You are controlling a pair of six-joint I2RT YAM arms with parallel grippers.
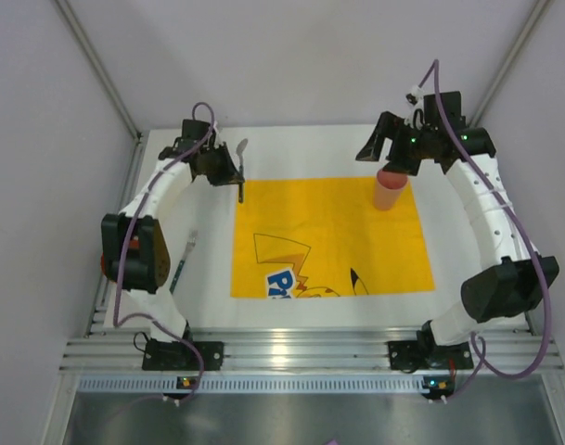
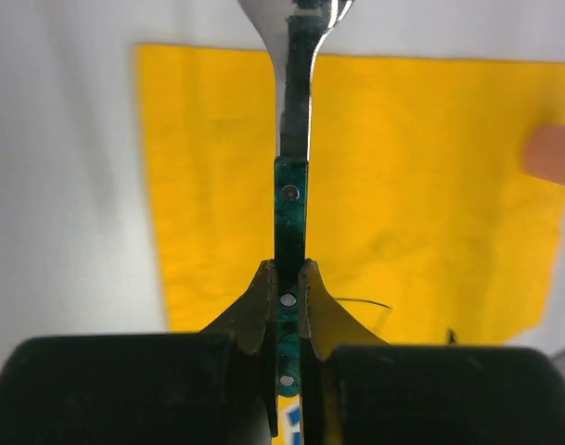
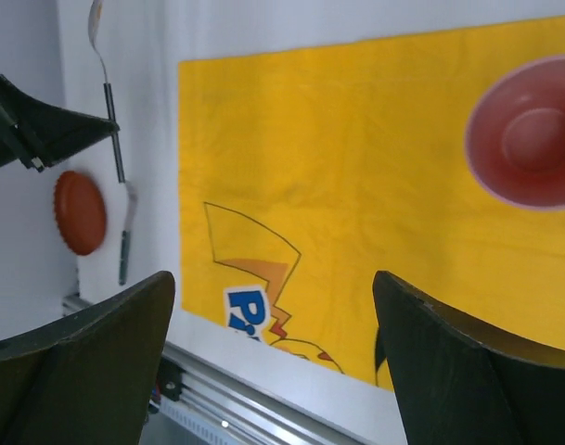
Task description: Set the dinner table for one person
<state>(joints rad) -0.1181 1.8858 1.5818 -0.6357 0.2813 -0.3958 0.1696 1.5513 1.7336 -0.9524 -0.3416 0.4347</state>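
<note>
Left gripper [image 1: 228, 170], top view: clamped on a spoon [image 1: 242, 148] just off the far left corner of the yellow cloth [image 1: 328, 241], with the bowl toward the far edge of the dinner table [image 1: 208, 297]. Right gripper [image 1: 393, 158]: jaws spread and empty, hanging near one pink cup [image 1: 390, 190] that stands upright on the cloth's far right corner. A second utensil [image 1: 183, 264] lies on the matte white tabletop left of the cloth. One ribbed aluminium rail [image 1: 291, 352] runs along the near edge.

Left wrist view: the fingers [image 2: 254, 311] pinch the spoon's marbled green handle, which shows three rivets, with a polished metal neck beyond. The cup is a blurred patch at the right.

Right wrist view: the fingers [image 3: 78, 362] stand wide apart with nothing between them. Here the cup's round rim and its inside show. Both utensils sit along the left side of the cloth's cartoon print, two in all.
</note>
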